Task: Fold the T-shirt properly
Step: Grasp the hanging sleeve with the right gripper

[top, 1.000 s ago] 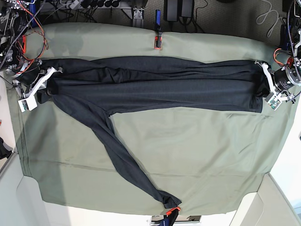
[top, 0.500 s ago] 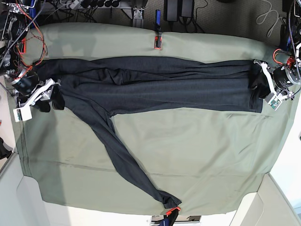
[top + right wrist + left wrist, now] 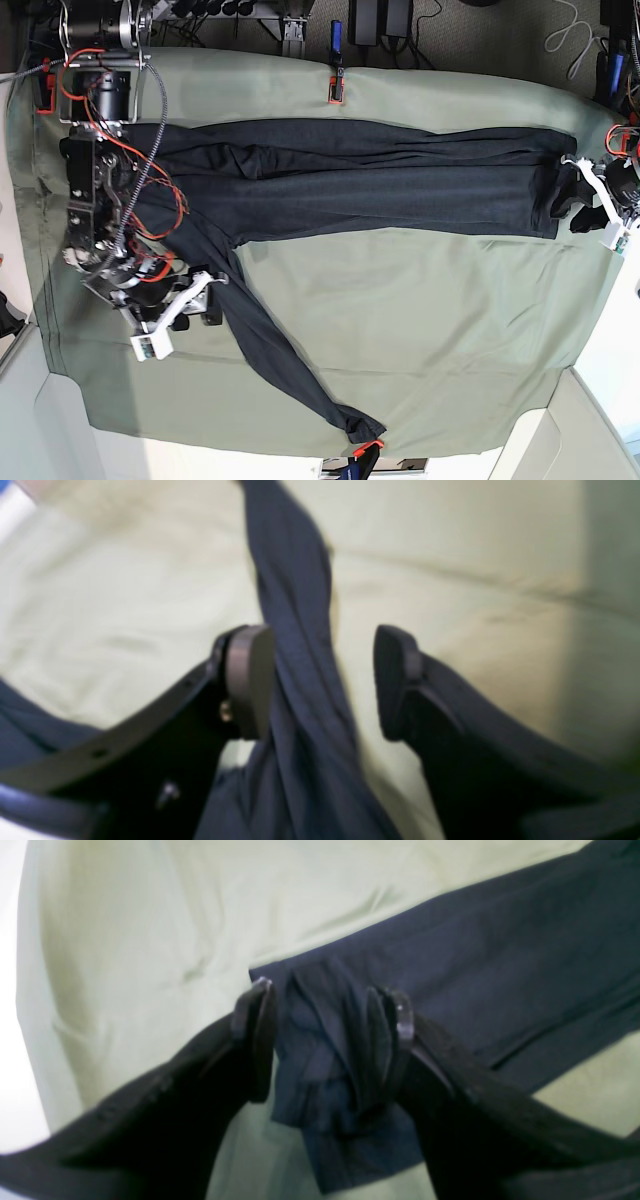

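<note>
The dark T-shirt lies folded into a long band across the green table cloth. One long sleeve trails diagonally toward the near edge. My left gripper is at the band's right end. In the left wrist view it stands open, with a crumpled corner of the shirt loose between its fingers. My right gripper hangs over the upper part of the sleeve. In the right wrist view it is open, and the sleeve runs between the fingers along the left one.
A red and black clamp sits at the cloth's far edge, and an orange clip at the near edge by the sleeve's end. Cables and electronics crowd the far side. The right arm's body stands over the shirt's left end.
Both grippers have opened and let go of the band's ends. The right arm swung from the left end down to the sleeve. The left gripper drew back slightly to the right.
</note>
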`<state>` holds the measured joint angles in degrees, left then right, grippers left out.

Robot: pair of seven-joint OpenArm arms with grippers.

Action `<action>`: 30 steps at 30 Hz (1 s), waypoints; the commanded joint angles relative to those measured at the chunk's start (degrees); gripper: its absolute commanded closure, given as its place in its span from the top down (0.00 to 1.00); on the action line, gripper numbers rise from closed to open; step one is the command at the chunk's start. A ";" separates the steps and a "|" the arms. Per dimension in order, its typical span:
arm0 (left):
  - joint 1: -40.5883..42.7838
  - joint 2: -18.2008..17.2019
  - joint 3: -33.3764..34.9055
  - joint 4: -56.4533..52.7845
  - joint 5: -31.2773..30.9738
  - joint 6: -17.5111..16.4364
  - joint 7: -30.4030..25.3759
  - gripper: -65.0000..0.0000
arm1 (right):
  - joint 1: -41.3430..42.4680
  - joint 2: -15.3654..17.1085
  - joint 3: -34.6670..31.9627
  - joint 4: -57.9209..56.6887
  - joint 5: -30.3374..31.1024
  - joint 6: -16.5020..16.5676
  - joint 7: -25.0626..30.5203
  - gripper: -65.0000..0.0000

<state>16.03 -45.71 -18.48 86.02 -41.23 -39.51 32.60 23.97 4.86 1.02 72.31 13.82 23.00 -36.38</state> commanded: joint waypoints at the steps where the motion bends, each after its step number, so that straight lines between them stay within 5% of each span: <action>1: -0.61 -1.42 -0.72 0.76 -1.44 -0.49 -1.22 0.49 | 3.28 -0.22 -1.79 -2.91 -1.03 -1.07 1.49 0.50; 5: -0.63 -1.42 -0.72 0.76 -1.51 -0.49 -1.29 0.49 | 8.72 -2.12 -8.04 -16.63 -5.05 -4.96 2.21 0.50; 10: -0.61 -1.40 -0.72 0.76 -1.70 -0.49 -1.27 0.49 | 9.49 -2.99 -9.33 -20.39 -7.41 -5.35 3.32 0.49; 12: -0.61 -1.40 -0.72 0.76 -1.86 -0.49 -1.27 0.49 | 9.51 -2.99 -9.33 -19.91 -7.39 -5.35 3.15 0.38; 15: -0.61 -1.42 -0.72 0.76 -1.84 -0.49 -1.25 0.49 | 9.49 -3.08 -9.33 -17.97 -6.69 -5.20 0.63 0.05; 21: -0.63 -1.42 -0.72 0.76 -1.86 -0.49 -1.27 0.49 | 5.68 -3.15 -9.33 -5.66 0.61 1.77 -6.93 0.00; 30: -0.63 -1.44 -0.72 1.20 -3.32 -0.49 -0.85 0.49 | -12.04 -2.54 -9.62 25.44 12.57 6.58 -15.65 0.00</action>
<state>16.03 -45.65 -18.50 86.28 -43.64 -39.55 32.60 10.66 2.31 -8.71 97.01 25.74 29.36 -53.23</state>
